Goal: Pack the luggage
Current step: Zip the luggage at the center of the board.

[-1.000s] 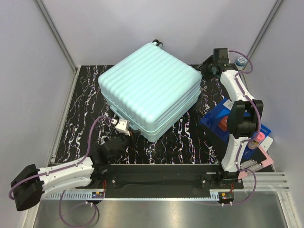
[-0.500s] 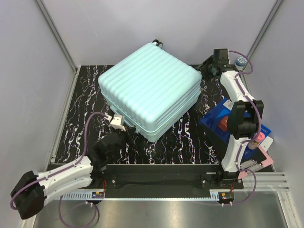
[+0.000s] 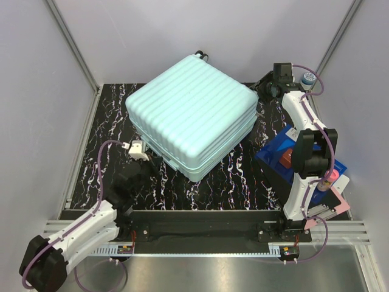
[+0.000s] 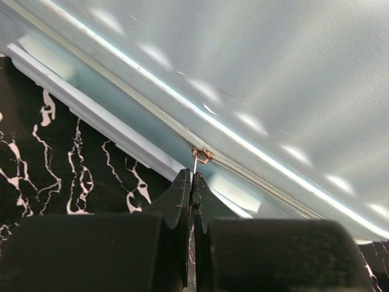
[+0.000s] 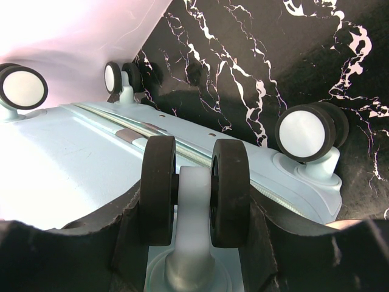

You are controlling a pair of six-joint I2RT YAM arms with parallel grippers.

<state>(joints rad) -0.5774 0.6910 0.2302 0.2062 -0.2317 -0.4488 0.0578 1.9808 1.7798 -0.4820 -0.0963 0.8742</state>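
Black marbled table (image 3: 243,182): my left gripper (image 4: 193,180), reaching low, pinches the luggage (image 3: 191,112) zipper pull (image 4: 195,163); my outstretched right gripper (image 5: 194,204) clasps its wheel (image 5: 231,191).

Mint-green ribbed luggage (image 3: 191,115) on a black, white-veined table (image 3: 103,121); blue box (image 3: 271,158) holding a seemingly red item (image 3: 285,157).

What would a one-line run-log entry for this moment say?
luggage: lid down, flat | left gripper: shut on zipper pull | right gripper: shut on wheel
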